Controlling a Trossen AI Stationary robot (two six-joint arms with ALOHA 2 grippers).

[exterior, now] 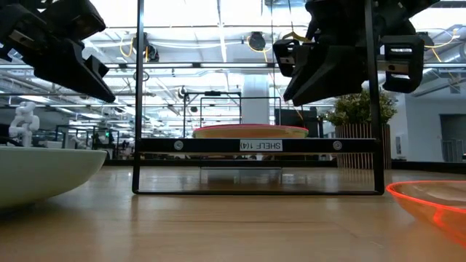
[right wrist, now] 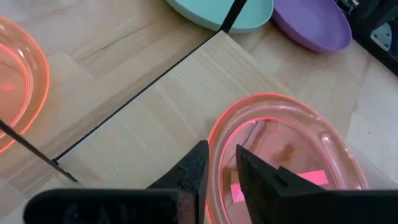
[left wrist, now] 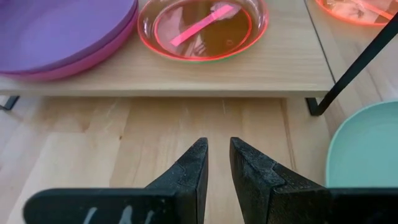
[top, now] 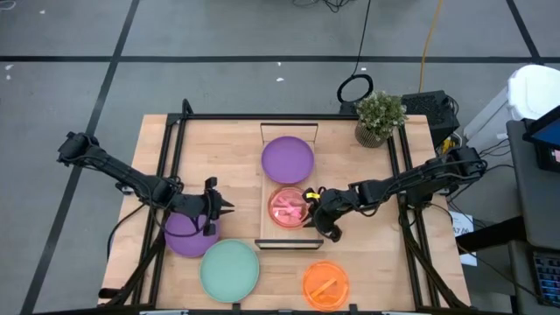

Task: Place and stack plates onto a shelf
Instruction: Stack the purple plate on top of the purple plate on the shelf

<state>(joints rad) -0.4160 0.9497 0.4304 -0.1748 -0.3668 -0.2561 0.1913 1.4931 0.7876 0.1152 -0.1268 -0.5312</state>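
Two stacks on the shelf, right end effector at the red-pink rim

Two spots on the shelf [top: 302, 188] are filled: a purple plate [top: 287, 159] on a magenta one at the far end and a translucent red-pink plate [top: 287, 207] nearer the front, which seems to sit on a lime-green one, judging from the green edge in the left wrist view. The right end effector [right wrist: 221, 163] is at that plate's rim; its fingers straddle the rim with a narrow gap, and I cannot tell whether they pinch it or have let go. The risk: if the arm lifts or pulls back while a finger is hooked on the lip, the plate drags, tips, or slides off the shelf edge. It is light plastic and looks slippery, so a small snag would move it.

The left end effector [top: 214, 208] hovers above the desk [top: 367, 271] near a second purple plate [top: 185, 234], holding nothing. Its fingers stand slightly apart. The mint-green plate [top: 229, 269] and orange plate [top: 325, 285] wait on the desk near the front edge.

More risks:
- The left arm reaching for a plate while the right retreats; the two paths could cross near the shelf front.
- A large plate set on the small stack would sit unsteady.
- The black end frame [exterior: 378, 109] stands close to the right arm and could get clipped.
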